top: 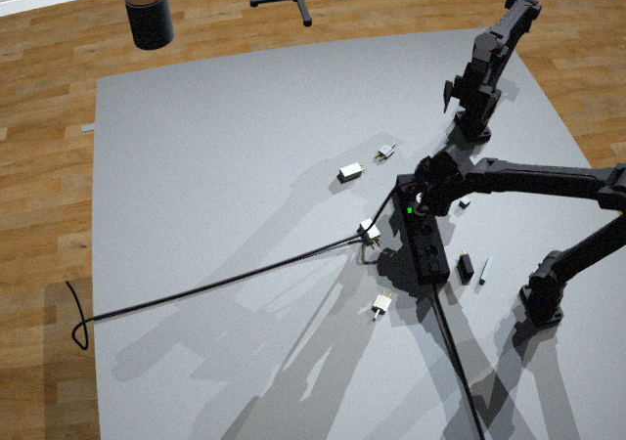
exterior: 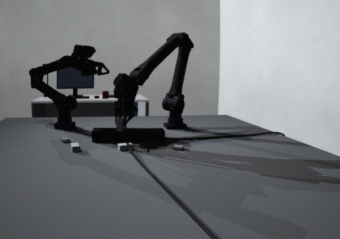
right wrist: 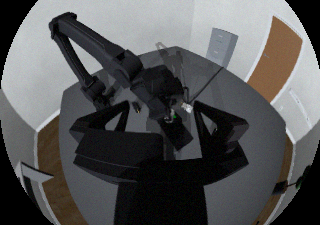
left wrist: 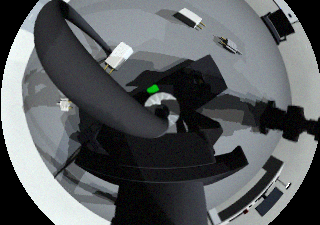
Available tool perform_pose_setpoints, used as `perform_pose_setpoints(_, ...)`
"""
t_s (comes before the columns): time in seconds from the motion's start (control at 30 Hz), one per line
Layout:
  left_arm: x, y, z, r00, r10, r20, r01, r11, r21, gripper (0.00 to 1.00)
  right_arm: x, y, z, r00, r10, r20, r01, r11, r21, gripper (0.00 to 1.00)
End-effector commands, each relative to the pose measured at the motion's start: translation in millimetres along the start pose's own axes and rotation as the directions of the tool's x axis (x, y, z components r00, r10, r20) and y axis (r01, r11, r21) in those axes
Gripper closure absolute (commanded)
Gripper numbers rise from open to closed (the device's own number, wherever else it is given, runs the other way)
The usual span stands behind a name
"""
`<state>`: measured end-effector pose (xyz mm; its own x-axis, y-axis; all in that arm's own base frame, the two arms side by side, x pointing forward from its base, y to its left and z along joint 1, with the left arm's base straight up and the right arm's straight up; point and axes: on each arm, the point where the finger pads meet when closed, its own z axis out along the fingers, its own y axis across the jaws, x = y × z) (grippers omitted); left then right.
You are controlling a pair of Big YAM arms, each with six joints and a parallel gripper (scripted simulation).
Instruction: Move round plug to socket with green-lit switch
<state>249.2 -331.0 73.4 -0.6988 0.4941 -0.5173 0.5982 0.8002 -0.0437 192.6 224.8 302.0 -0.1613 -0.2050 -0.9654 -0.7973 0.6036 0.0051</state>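
From the top, we have the round plug (top: 415, 207) (exterior: 119, 124) (left wrist: 173, 103) over the power strip (top: 438, 268) (exterior: 148, 135) (left wrist: 210, 72) (right wrist: 179, 137), right beside the green light (top: 409, 210) (exterior: 119, 130) (left wrist: 153, 89) (right wrist: 175, 116). The left tool (top: 423, 203) (exterior: 121, 121) (left wrist: 161, 104) (right wrist: 169, 116) is at the plug and much the nearer; the right tool (top: 449, 97) (exterior: 104, 69) (right wrist: 161, 103) hangs well apart, beyond the strip's far end.

From the exterior, we see the plug straight below the left tool's body, between its fingers, along the tool's own near-upright long axis. The plug's long axis is close to upright too, its pin end facing down to the strip, which looks flat on the counter (exterior: 109, 189).

In the left wrist view, we look almost down the plug's axis; we judge the left tool clenched on it. How deep its pins sit, we cannot tell. We reckon the coming move is a push down that axis, perhaps with slight rocking; an off-axis push could tip the loose strip.

In the right wrist view, our right tool is spread wide, released, with the strip ahead of it.
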Motion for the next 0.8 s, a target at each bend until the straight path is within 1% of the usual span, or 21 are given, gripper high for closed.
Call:
perform_pose_setpoints(0.0,69.6,11.0,40.0,0.99,0.027,-0.139,-0.035,0.998,-0.06,0.67,-26.1,0.9,-3.6,1.0,-0.009,0.029,0.009,1.0,-0.002,0.0)
perform_pose_setpoints(0.1,71.3,11.0,40.0,0.994,0.035,-0.107,-0.044,0.996,-0.079,0.67,-26.1,0.9,-3.6,1.0,-0.009,0.029,0.009,1.0,-0.002,0.0)
perform_pose_setpoints(0.2,71.7,11.0,40.1,0.994,0.038,-0.101,-0.046,0.996,-0.082,0.67,-26.1,0.9,-3.6,1.0,-0.009,0.029,0.009,1.0,-0.002,0.0)
perform_pose_setpoints(0.23,66.1,11.2,39.8,0.995,0.032,-0.099,-0.04,0.996,-0.081,0.67,-26.1,0.9,-3.6,1.0,-0.009,0.029,0.009,1.0,-0.002,0.0)
perform_pose_setpoints(0.47,62.7,17.3,43.2,0.981,0.014,-0.192,-0.023,0.999,-0.047,0.67,-26.1,0.9,-3.6,1.0,-0.009,0.029,0.009,1.0,-0.002,0.0)
perform_pose_setpoints(0.53,57.5,16.5,39.3,0.981,0.01,-0.193,-0.017,0.999,-0.035,0.67,-26.1,0.9,-3.6,1.0,-0.009,0.029,0.009,1.0,-0.002,0.0)
perform_pose_setpoints(0.57,63.1,16.0,39.8,0.98,0.016,-0.196,-0.023,0.999,-0.036,0.67,-26.1,0.9,-3.6,1.0,-0.009,0.029,0.009,1.0,-0.002,0.0)
perform_pose_setpoints(0.6,68.8,15.8,40.2,0.981,0.018,-0.193,-0.026,0.999,-0.041,0.67,-26.1,0.9,-3.6,1.0,-0.009,0.029,0.009,1.0,-0.002,0.0)
perform_pose_setpoints(0.77,68.5,12.8,40.3,0.988,0.018,-0.153,-0.027,0.998,-0.054,0.67,-26.1,0.9,-3.6,1.0,-0.009,0.029,0.009,1.0,-0.002,0.0)
